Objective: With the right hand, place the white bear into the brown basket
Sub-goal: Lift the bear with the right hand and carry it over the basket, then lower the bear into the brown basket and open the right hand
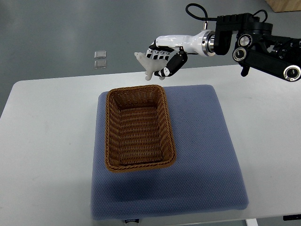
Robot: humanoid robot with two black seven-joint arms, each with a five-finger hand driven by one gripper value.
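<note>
My right hand [162,59] reaches in from the right edge, its fingers curled around the white bear [146,63], which I hold in the air above the far edge of the table [42,132], just beyond the far rim of the brown basket [139,128]. Most of the bear is in view; it pokes out on the left side of my grip and a little below it. The basket sits empty on a blue mat [207,150], whose near edge is just above the bottom of the view. Two small clear objects [100,60] lie on the floor past the table, too small to identify.
</note>
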